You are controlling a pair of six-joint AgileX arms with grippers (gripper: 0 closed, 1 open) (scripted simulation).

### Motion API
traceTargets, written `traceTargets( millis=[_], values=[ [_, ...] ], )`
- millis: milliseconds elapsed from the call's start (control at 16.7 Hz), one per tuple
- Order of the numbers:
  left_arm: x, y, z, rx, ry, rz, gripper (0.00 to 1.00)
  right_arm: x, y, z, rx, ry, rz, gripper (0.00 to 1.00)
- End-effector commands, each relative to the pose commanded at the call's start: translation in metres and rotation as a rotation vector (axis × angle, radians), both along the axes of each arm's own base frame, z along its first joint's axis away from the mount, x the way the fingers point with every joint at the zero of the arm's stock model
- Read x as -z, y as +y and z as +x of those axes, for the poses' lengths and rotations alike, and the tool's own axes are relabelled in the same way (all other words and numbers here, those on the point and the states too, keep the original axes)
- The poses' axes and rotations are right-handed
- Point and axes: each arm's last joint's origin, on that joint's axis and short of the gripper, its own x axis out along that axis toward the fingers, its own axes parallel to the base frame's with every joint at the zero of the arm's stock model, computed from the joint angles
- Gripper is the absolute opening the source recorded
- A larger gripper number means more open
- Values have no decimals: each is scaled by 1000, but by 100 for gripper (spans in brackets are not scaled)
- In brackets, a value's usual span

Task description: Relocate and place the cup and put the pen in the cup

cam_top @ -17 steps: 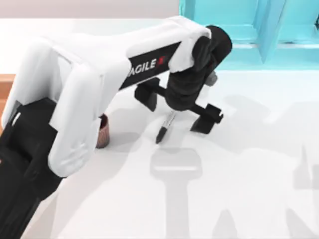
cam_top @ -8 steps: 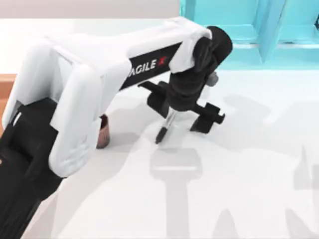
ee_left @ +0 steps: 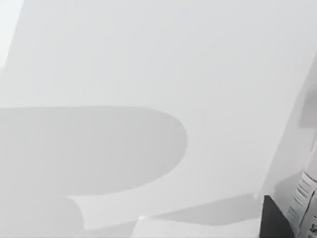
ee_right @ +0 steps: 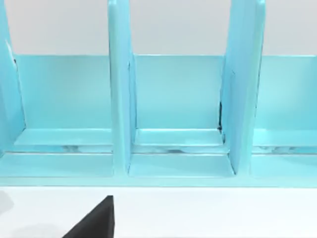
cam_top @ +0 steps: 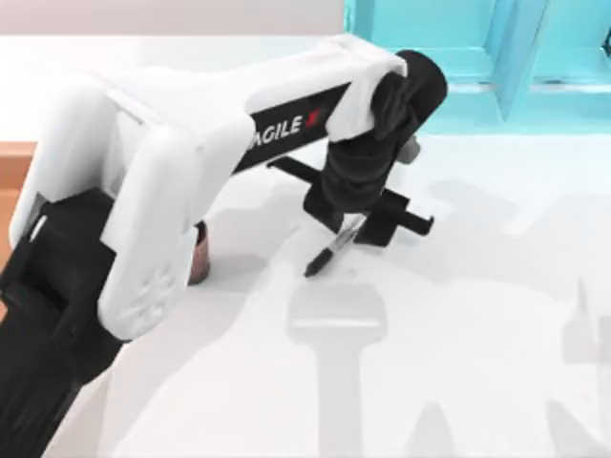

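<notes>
Fingers have closed in since a second ago: left hand [cam_top: 361, 221] now clamped on the pen [cam_top: 331, 250], which has tilted, tip near the tabletop [cam_top: 477, 315]. Cup [cam_top: 198, 253] sits well left, half under the arm. Lift straight, get the pen vertical, then centre over the rim before release; right hand state: cannot tell

White table [cam_top: 477, 363]: a plain, pale surface crossed by soft grey shadows, spanning most of the top view. Turquoise rack [cam_top: 477, 57]: at about 1 o'clock on the table's far edge, built of upright dividers over a flat base; the right wrist view shows its [ee_right: 178, 148] open compartments side by side. Orange-brown wooden tray [cam_top: 14, 167]: a partial corner at 9 o'clock, at the table's left edge.
</notes>
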Motion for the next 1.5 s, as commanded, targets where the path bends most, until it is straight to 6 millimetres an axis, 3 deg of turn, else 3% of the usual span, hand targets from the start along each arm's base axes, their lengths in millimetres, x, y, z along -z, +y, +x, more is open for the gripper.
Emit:
traceTargets(
  millis=[180,240,420,780,900,1020,1500],
  values=[
    [0,0,0,0,0,0,0,0,0,0,0,0,0,100],
    [-32,-9,-7,0,-17,-81,0,0,0,0,0,0,0,100],
    [-42,-11,-17,0,-18,-77,0,0,0,0,0,0,0,100],
    [-112,-11,-80,-3,-23,-85,0,0,0,0,0,0,0,100],
    [-127,-8,-99,-1,-20,-84,0,0,0,0,0,0,0,100],
    [-132,-7,-107,0,-17,-81,0,0,0,0,0,0,0,100],
    [-135,0,-100,-1,-76,-136,0,0,0,0,0,0,0,100]
  ],
)
